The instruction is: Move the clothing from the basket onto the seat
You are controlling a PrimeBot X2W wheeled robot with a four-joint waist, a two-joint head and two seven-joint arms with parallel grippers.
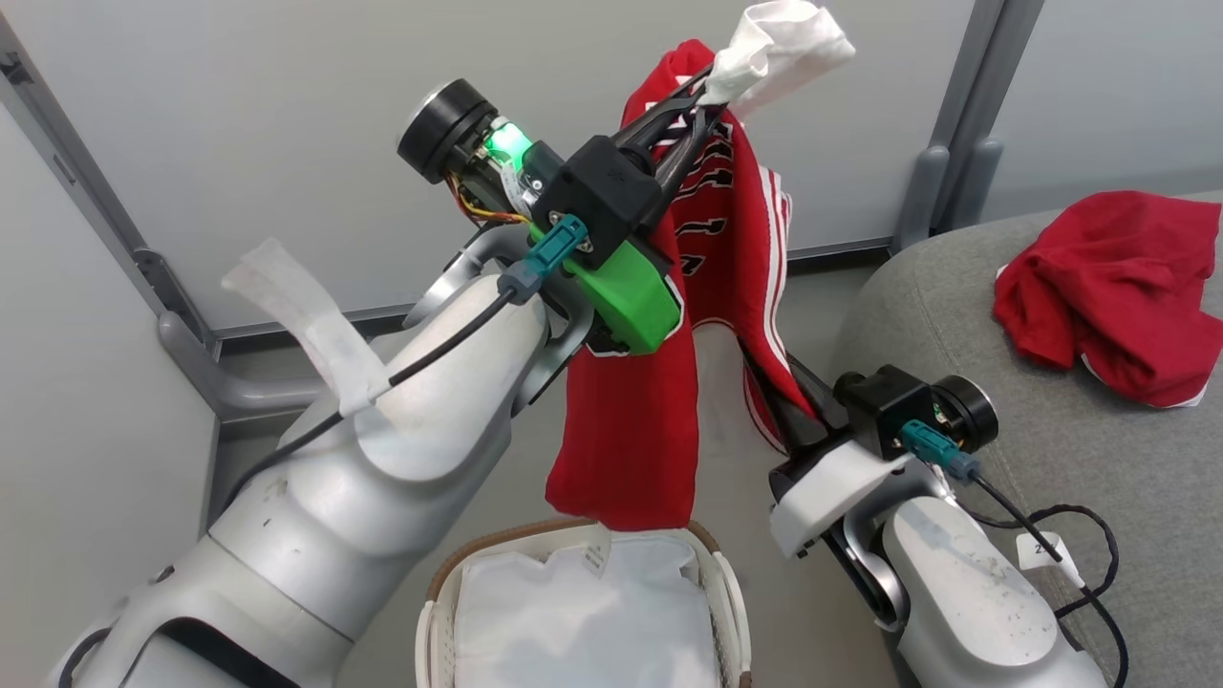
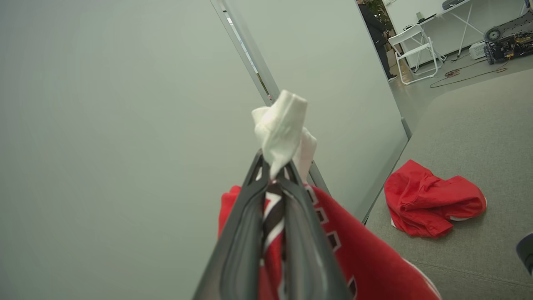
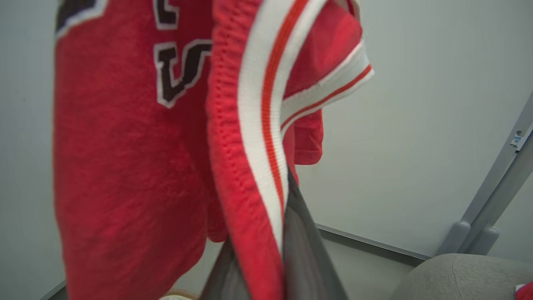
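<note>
left arm (image 1: 430,401) raised high, jaws clamped | right arm (image 1: 965,583) lower, jaws pinched (both angled upward)

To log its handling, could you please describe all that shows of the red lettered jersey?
The red knit jersey with black-and-white lettering and red-and-white striped trim hangs in the air over the white plastic basket with a brown woven rim. The left hand pinches its top, where a white fabric fold sticks out; the right hand is shut on its striped edge lower down.
</note>
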